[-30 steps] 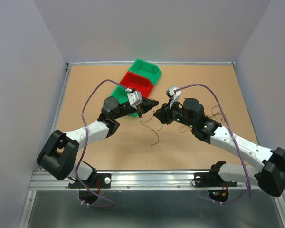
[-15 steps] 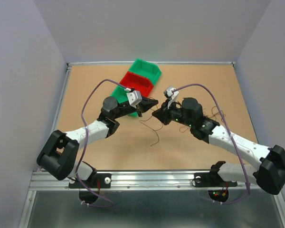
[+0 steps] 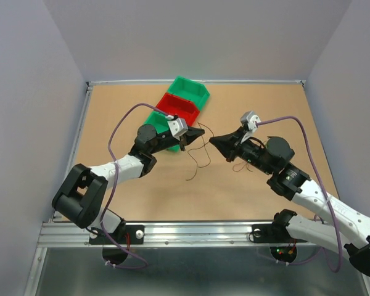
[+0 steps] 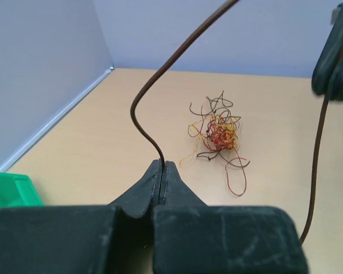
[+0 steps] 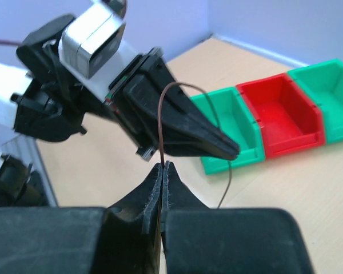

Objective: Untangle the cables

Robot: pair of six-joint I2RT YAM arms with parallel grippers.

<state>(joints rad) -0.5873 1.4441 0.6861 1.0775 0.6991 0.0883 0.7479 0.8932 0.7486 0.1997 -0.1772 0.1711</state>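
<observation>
1. Top view: the left hand [image 3: 200, 131] and right hand [image 3: 213, 141] meet mid-frame, a dark wire [image 3: 198, 161] hanging between them over the tabletop [image 3: 111, 117].
2. Left wrist: jaws pinched on that wire; the tangle [image 4: 217, 132] lies centre frame.
3. Right wrist: jaws clamped on the wire too. Step: freeing one strand; next, likely pulling apart gently.

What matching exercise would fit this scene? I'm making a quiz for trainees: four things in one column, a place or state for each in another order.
Things:
1. Brown wire
2. Tangle
3. Red bin
4. Left pincer

Places or states:
A. Lying loose on the table
B. Shut on a wire
C. Between two green bins
D. Pinched by both pincers

Pairs: 1-D, 2-A, 3-C, 4-B

The right pincer is shut on the same brown wire.
</observation>
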